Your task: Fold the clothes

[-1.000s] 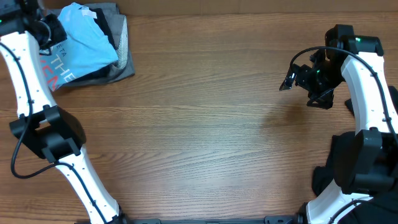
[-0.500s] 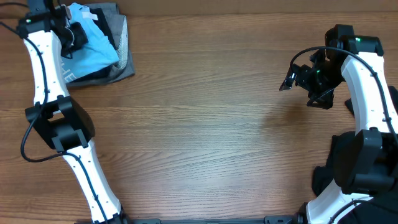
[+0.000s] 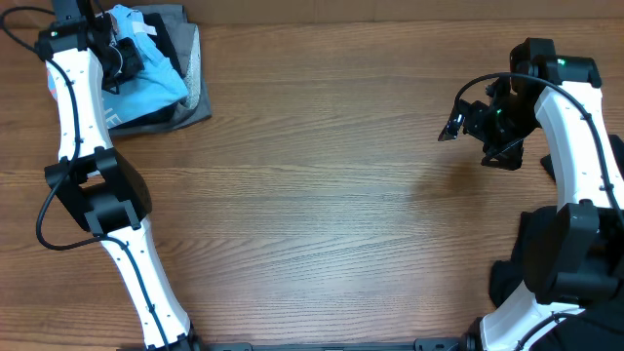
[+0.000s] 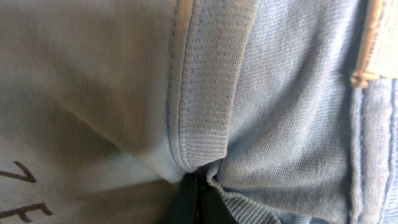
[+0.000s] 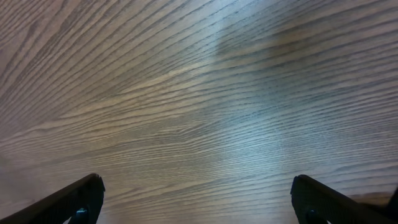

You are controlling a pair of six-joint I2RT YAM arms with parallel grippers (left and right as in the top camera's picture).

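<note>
Left tool (image 3: 117, 54) is buried in the pile at the tabletop's (image 3: 322, 195) far-left corner, pressed into the light-blue T-shirt (image 3: 146, 80). Up close it's soft knit, with a ribbed collar (image 4: 211, 93) bunched into a pucker, and that tool is shut. The shirt is heaped on a black garment (image 3: 175, 44) and a grey garment (image 3: 198, 90). Right tool (image 3: 451, 124) hangs over bare wood grain, spread wide, holding nothing.
</note>
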